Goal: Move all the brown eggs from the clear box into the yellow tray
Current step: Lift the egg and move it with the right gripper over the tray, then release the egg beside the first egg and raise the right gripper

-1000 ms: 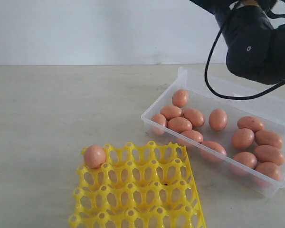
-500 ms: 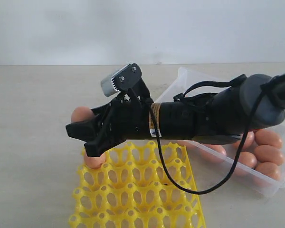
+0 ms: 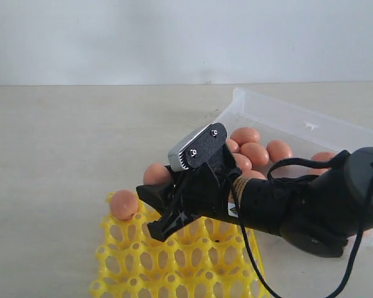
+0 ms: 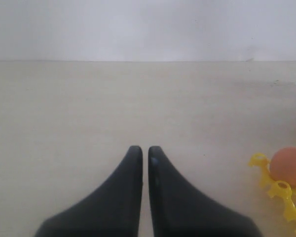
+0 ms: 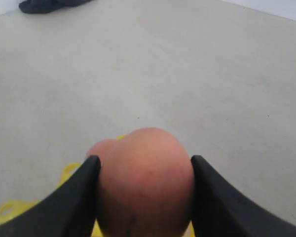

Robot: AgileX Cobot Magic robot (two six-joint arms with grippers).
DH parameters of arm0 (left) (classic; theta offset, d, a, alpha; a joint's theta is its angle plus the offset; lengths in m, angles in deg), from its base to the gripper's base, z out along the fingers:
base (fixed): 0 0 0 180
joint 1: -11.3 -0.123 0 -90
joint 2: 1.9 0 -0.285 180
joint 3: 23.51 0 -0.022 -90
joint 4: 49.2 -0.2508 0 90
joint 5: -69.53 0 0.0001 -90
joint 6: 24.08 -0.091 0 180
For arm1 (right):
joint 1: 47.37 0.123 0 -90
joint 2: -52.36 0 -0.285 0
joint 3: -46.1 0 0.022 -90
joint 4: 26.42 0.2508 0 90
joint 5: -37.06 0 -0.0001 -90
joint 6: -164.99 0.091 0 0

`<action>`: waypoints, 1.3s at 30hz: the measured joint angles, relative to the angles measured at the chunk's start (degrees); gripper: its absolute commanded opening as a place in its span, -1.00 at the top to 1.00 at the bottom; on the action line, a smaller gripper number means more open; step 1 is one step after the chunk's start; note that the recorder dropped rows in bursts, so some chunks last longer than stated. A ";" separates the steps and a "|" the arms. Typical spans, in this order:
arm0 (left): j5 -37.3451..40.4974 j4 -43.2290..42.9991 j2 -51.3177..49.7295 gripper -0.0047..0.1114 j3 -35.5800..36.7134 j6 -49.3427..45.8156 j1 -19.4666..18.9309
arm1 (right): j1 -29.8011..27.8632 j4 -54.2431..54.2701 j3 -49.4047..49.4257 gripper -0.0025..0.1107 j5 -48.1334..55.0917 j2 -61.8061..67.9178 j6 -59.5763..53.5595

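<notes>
**setting the held egg into a free cup**

exterior view – the right gripper [image 3: 149, 206] hangs low over the far-left corner of the yellow tray [image 3: 130, 261], its jaws part open and closed on the held egg [image 3: 156, 173]. just ahead of its tips the seated egg [image 3: 123, 205] fills the corner cup. the clear box [image 3: 280, 115] lies behind the gripper, back along its arm, with the other brown eggs [image 3: 255, 153] inside. which cup sits right under the held egg cannot be told from here. my judgement: aim for the empty cup beside the seated egg, and shift sideways before going down so that shell does not knock shell.

left wrist view – the left gripper [image 4: 144, 150] holds nothing, jaws all but touching, above bare desk [image 4: 64, 98]. the tray corner and seated egg [image 4: 287, 165] lie off to one side of it, apart. it looks out of the way; it is best left there.

right wrist view – the held egg [image 5: 145, 182] fills the gap between both fingers [image 5: 76, 197], gripped on its flanks. the seated egg [image 5: 101, 147] peeks out close beyond it, with yellow rim below. the grip looks even, so squeeze no harder. lower slowly, centred between the knobbed posts, until the cup likely bears the egg – then ease the jaws apart just enough and lift straight up, clear of posts and neighbour.
</notes>
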 measured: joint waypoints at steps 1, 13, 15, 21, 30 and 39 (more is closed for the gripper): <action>0.00 0.00 0.00 0.85 0.00 0.00 0.00 | 0.00 0.05 0.00 0.96 0.03 0.28 -0.60; 0.00 0.00 0.00 0.85 0.00 0.00 0.00 | 0.00 0.31 -2.97 0.71 1.45 4.87 -0.94; 0.00 0.00 0.00 0.85 0.00 0.00 0.00 | 0.00 0.31 -4.13 0.72 1.45 4.89 -0.94; 0.00 0.00 0.00 0.85 0.00 0.00 0.00 | 0.00 -0.16 -5.08 0.72 2.07 4.98 0.70; 0.00 0.00 0.00 0.85 0.00 0.00 0.00 | 0.00 -4.99 -5.08 0.72 5.11 5.01 1.34; 0.00 0.00 0.00 0.85 0.00 0.00 0.00 | 0.00 -5.42 -5.08 0.11 5.24 5.01 1.34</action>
